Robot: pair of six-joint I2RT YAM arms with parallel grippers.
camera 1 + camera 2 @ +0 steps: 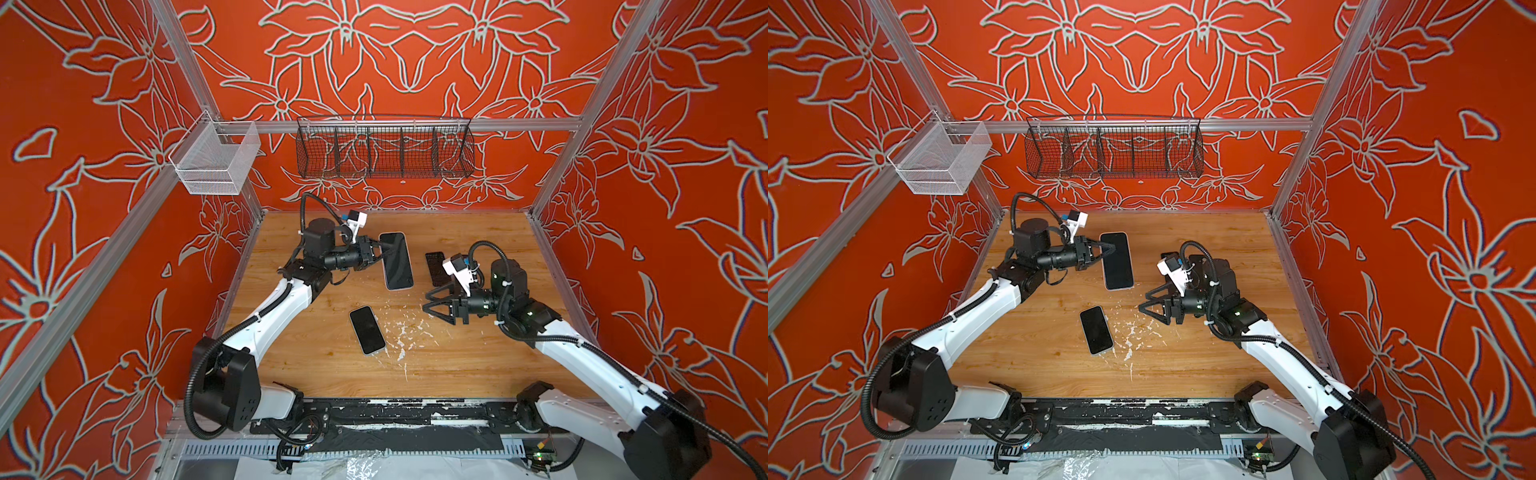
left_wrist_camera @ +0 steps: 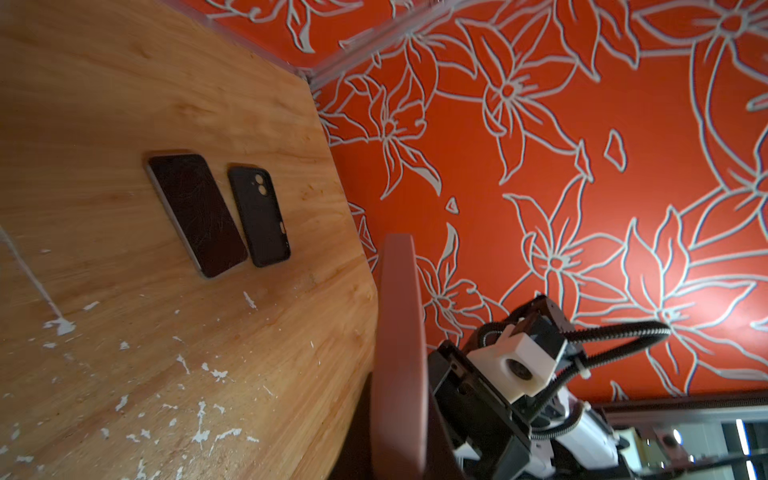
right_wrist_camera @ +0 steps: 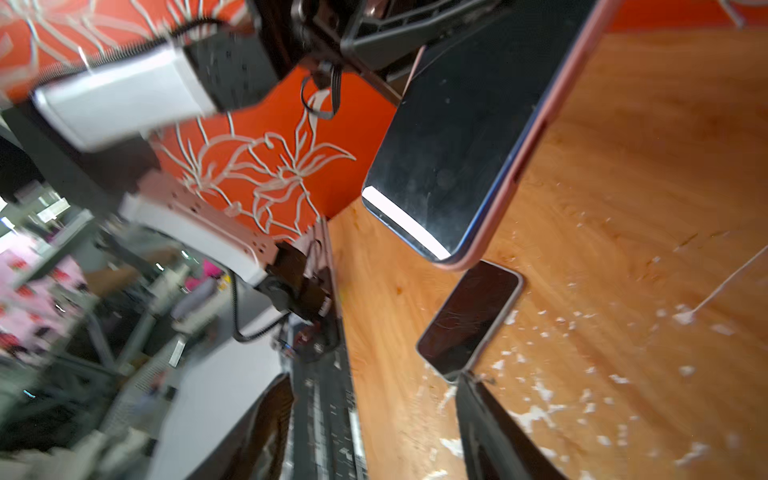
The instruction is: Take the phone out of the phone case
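Observation:
A large dark-screened phone (image 1: 397,262) (image 1: 1118,262) sits in a pink phone case, whose rim (image 3: 536,137) shows along its edge. My left gripper (image 1: 383,249) (image 1: 1106,248) is shut on its long side near the far end and holds it tilted above the table. In the left wrist view the pink case edge (image 2: 399,353) fills the space at the jaws, which are hidden. My right gripper (image 1: 427,302) (image 1: 1144,302) (image 3: 374,432) stands open and empty to the right of the phone, apart from it.
A smaller bare phone (image 1: 368,330) (image 3: 469,320) (image 2: 197,212) lies face up mid-table. An empty black case (image 1: 436,268) (image 2: 259,216) lies behind my right wrist. White flecks (image 1: 401,332) mark the wood. A black wire basket (image 1: 384,147) and a white mesh basket (image 1: 216,160) hang on the frame.

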